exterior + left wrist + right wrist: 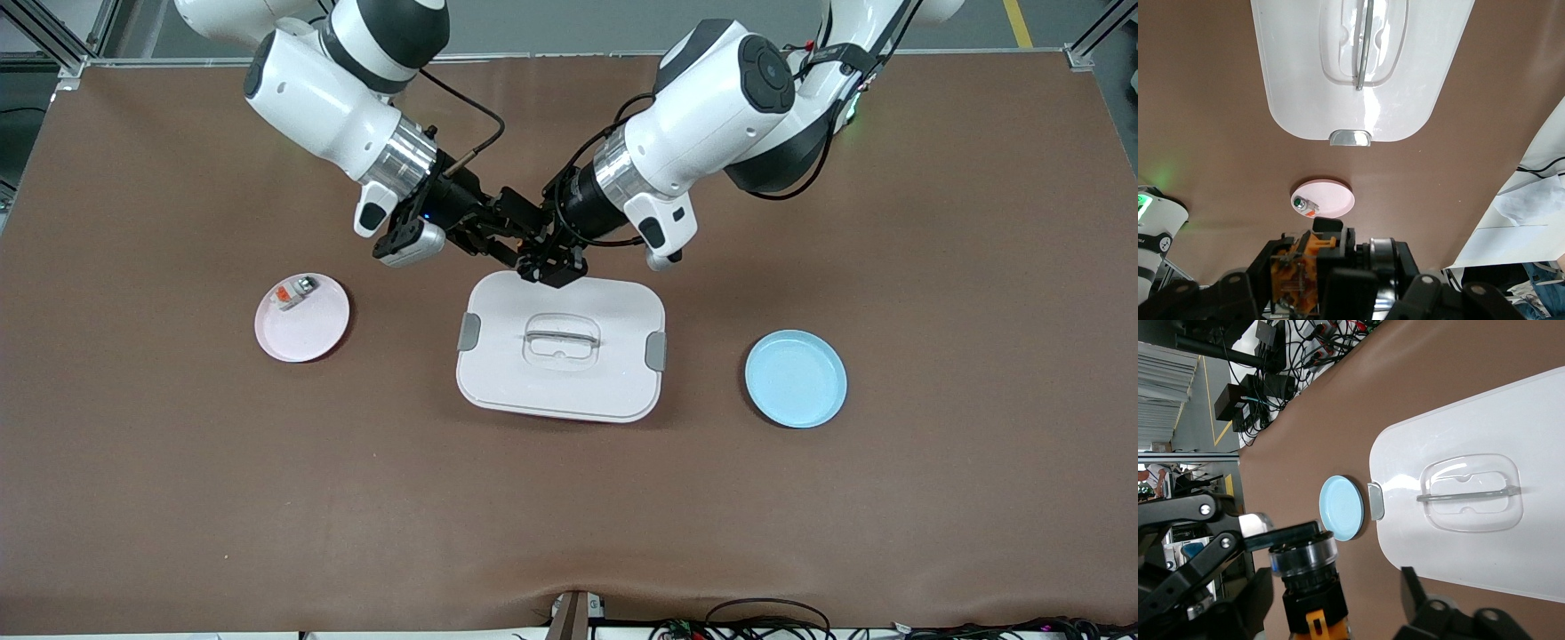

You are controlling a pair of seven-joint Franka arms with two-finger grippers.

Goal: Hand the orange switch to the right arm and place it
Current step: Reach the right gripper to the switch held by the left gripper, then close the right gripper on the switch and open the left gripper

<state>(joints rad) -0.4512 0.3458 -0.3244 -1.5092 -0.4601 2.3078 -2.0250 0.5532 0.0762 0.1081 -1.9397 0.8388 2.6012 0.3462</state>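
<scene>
Grippers meet in the air over the white lidded box [560,356]. Left gripper [553,264] is clamped on the orange switch [1313,587], and the right gripper [508,238] has its fingers [1426,607] spread around it, one either side, not squeezing yet.

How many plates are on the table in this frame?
2. A pink plate toward the right arm's end, holding a small block; a blue plate, bare, toward the left arm's end. The white lidded box lies between them.

White jointed arms, silver wrist bands, black cables, black claws
</scene>
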